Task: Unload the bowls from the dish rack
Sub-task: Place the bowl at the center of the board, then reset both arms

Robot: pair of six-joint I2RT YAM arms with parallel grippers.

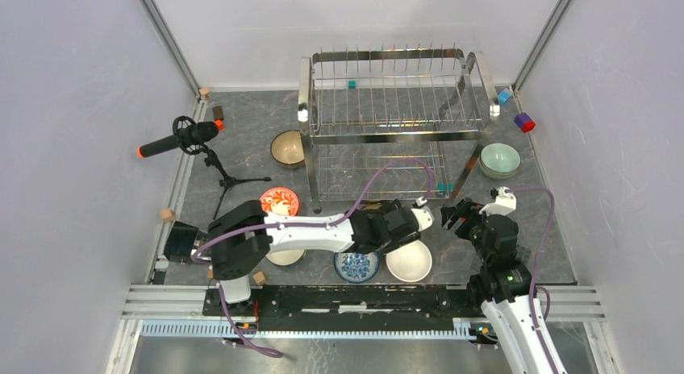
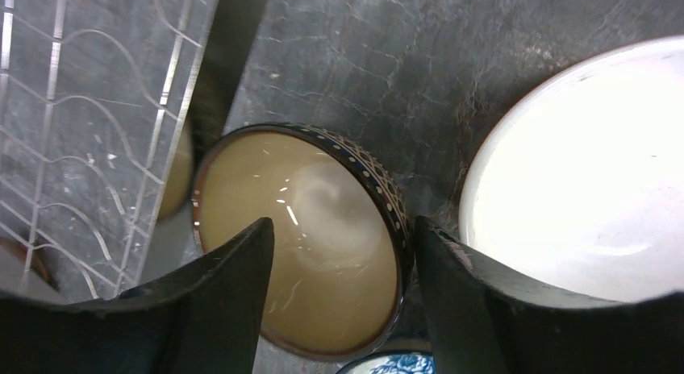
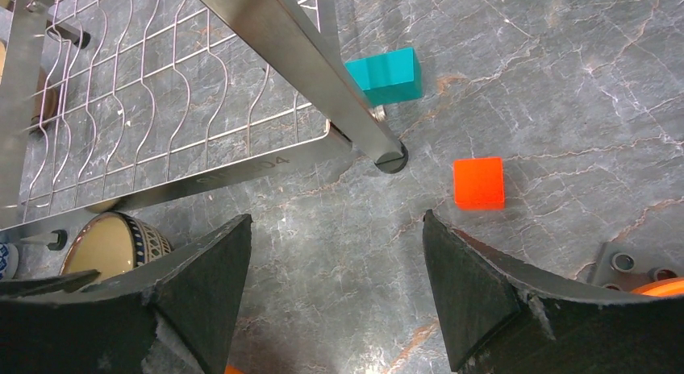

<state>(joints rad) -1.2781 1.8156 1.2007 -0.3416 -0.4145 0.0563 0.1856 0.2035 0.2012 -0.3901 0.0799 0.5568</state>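
Note:
The chrome dish rack [image 1: 395, 134] stands at the back centre, with no bowl showing in it. A tan bowl with a dark patterned rim [image 2: 323, 253] sits on the table by the rack's front edge. My left gripper [image 2: 343, 237] is open over it, one finger above its inside and the other just outside its rim. A white bowl [image 1: 409, 261] and a blue-and-white bowl [image 1: 356, 267] sit close by. A red patterned bowl [image 1: 279, 201], a tan bowl [image 1: 288, 148] and a pale green bowl [image 1: 500, 159] rest on the table. My right gripper [image 3: 337, 229] is open and empty near the rack's front right leg [image 3: 391, 156].
A microphone on a tripod [image 1: 181, 139] stands at the left. An orange cube [image 3: 478, 183] and a teal block [image 3: 387, 74] lie by the rack's leg. Small blocks [image 1: 524, 122] lie at the far right. A pale bowl [image 1: 285, 258] shows partly under my left arm.

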